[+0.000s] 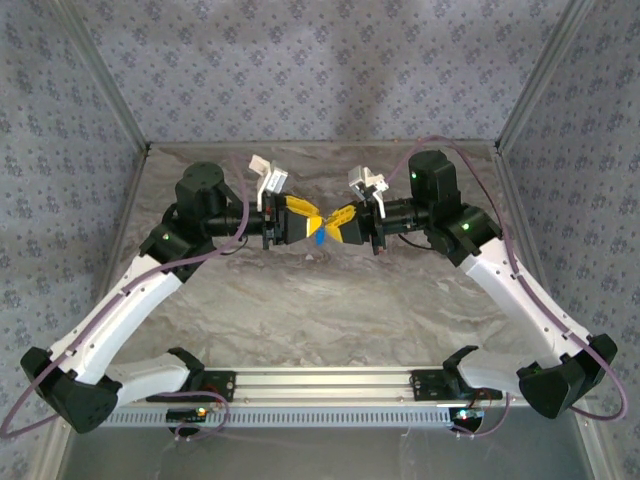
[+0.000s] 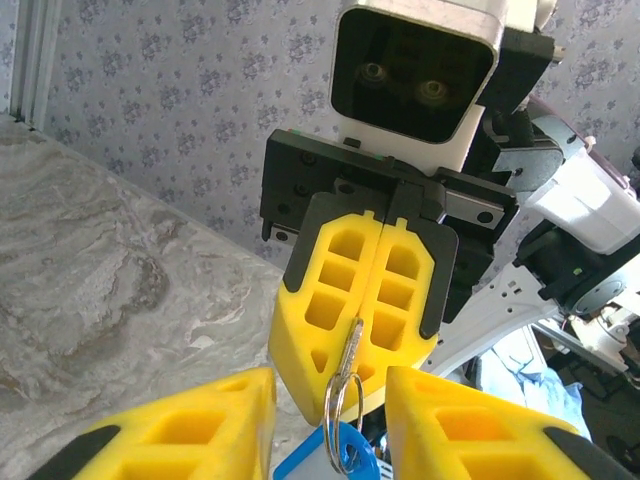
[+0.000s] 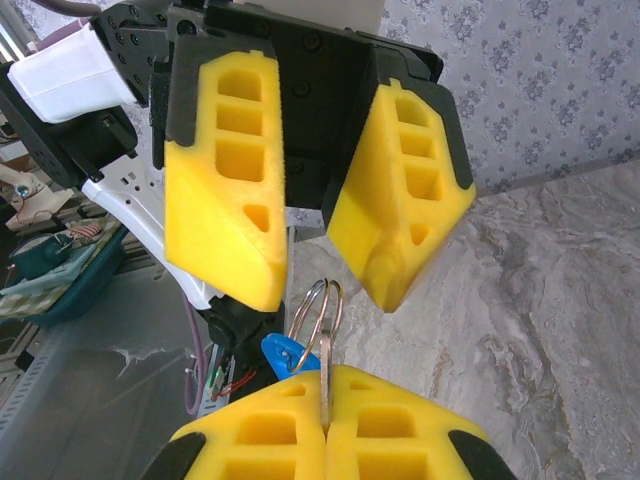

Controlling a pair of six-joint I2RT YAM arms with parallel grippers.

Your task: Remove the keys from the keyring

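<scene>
Above the table's middle, my two grippers meet tip to tip. A silver keyring (image 3: 326, 283) hangs between them, carrying the small blue key (image 3: 281, 351) and a flat metal piece (image 3: 325, 371). My right gripper (image 3: 325, 378) is shut on that metal piece, which sits in the seam of its yellow fingers (image 2: 330, 300). My left gripper (image 2: 330, 388) is open, one finger on each side of the keyring (image 2: 327, 415) and the blue key (image 2: 358, 456), touching neither. From above, the left gripper (image 1: 308, 224) faces the right gripper (image 1: 332, 228), and the blue key (image 1: 318, 240) dangles just below.
The marble-patterned table (image 1: 320, 310) lies under the grippers, boxed in by patterned walls (image 1: 320, 70) at the back and sides. An aluminium rail (image 1: 320, 385) with the arm bases runs along the near edge.
</scene>
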